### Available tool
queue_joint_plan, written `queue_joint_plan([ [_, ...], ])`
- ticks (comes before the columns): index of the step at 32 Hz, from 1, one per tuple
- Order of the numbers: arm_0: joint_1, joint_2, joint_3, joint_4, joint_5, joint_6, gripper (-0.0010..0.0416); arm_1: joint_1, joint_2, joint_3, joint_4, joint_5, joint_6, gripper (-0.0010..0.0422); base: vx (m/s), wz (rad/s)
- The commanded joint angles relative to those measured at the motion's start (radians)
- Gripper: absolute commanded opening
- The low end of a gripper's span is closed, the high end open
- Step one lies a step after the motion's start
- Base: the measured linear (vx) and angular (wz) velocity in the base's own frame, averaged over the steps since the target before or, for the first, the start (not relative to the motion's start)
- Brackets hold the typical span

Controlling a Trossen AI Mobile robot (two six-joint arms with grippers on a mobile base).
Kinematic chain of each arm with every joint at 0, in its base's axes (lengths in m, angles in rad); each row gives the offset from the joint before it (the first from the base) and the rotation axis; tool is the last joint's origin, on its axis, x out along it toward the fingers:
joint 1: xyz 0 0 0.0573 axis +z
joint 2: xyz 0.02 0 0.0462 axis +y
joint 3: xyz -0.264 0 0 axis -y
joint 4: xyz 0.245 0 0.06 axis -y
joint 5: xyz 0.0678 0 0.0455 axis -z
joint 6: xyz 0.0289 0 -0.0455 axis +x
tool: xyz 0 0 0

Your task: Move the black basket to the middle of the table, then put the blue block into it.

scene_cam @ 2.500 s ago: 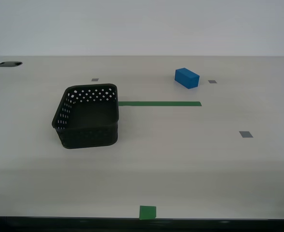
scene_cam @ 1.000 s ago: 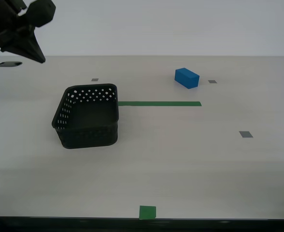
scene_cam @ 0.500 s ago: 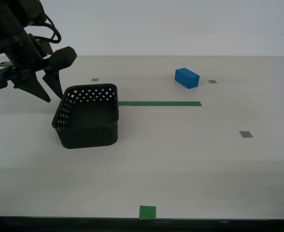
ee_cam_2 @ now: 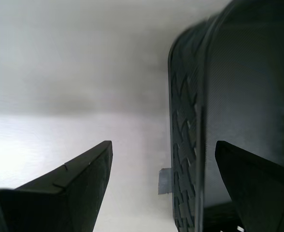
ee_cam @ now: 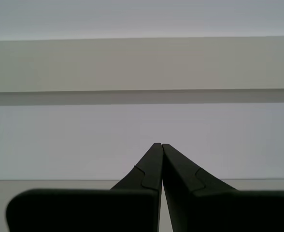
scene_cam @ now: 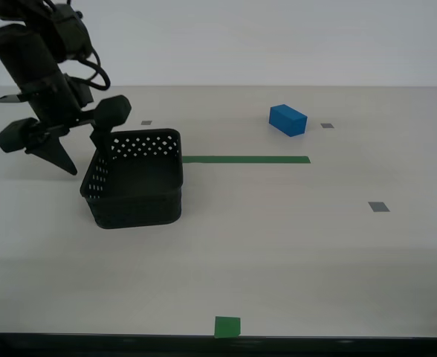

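Note:
The black basket point(scene_cam: 137, 182) stands on the table point(scene_cam: 278, 245) in the exterior view's left half. My second gripper point(scene_cam: 85, 158) is open at the basket's far left corner, one finger outside the left wall, the other by the rim. In the second wrist view the basket's wall point(ee_cam_2: 219, 96) stands between the open fingers of my second gripper point(ee_cam_2: 162, 145), which do not press on it. The blue block point(scene_cam: 287, 120) lies far off at the back right. My first gripper point(ee_cam: 161, 145) is shut and empty, facing a pale wall; it does not show in the exterior view.
A green tape strip point(scene_cam: 244, 159) runs from the basket toward the right. A green square point(scene_cam: 227, 326) sits at the table's front edge. Small grey squares point(scene_cam: 378, 207) dot the top; one point(ee_cam_2: 164, 181) shows beside the basket in the second wrist view.
An arm came in from the upper left and came down to the basket's far left corner with its jaws open. Basket and block have not moved.

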Motion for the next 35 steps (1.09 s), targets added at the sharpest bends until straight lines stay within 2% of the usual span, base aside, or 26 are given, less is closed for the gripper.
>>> queue_joint_plan([
  [1,0.000,0.000,0.001,0.004,0.000,0.001,0.0000,-0.030,0.076,0.028,0.001,-0.002,-0.034,0.0290,0.000,0.000],
  [5,0.001,0.000,0.001,0.002,0.000,0.001,0.0000,-0.065,0.139,0.065,0.001,-0.003,-0.035,0.0287,0.000,0.000],
  [9,0.001,0.000,0.001,-0.013,0.000,0.001,0.0000,-0.079,0.151,0.077,0.000,-0.046,-0.035,0.0225,0.000,0.000],
  [11,0.001,0.000,0.001,-0.018,0.000,0.001,0.0001,-0.079,0.150,0.077,0.000,-0.059,-0.035,0.0163,0.000,0.000],
  [12,0.001,0.000,0.001,-0.018,0.000,0.001,0.0000,-0.080,0.150,0.077,0.000,-0.059,-0.034,0.0106,0.000,0.000],
  [13,0.001,0.000,0.001,-0.018,0.000,0.001,0.0000,-0.080,0.150,0.077,0.000,-0.059,-0.034,0.0078,0.000,0.000],
  [14,0.001,0.000,0.001,-0.018,0.000,0.001,0.0001,-0.080,0.150,0.077,0.003,-0.059,-0.033,0.0020,0.000,0.000],
  [15,0.001,0.000,0.001,-0.018,0.000,0.001,0.0001,-0.080,0.150,0.077,0.006,-0.059,-0.031,-0.0007,0.000,0.000],
  [20,0.002,0.000,0.001,-0.018,0.000,0.001,0.0000,-0.080,0.145,0.099,-0.007,-0.059,-0.031,0.0001,0.000,0.000],
  [29,0.002,0.000,0.001,-0.018,0.000,0.001,0.0000,-0.126,0.113,0.284,-0.148,-0.058,-0.019,-0.0001,0.000,0.000],
  [32,0.002,0.000,0.001,-0.018,0.000,0.001,0.0000,-0.160,0.113,0.363,-0.164,-0.015,-0.020,-0.0001,0.000,0.000],
  [35,0.002,0.000,0.001,-0.018,0.000,0.001,0.0001,-0.194,0.113,0.427,-0.167,-0.008,-0.035,-0.0001,0.000,0.000],
])
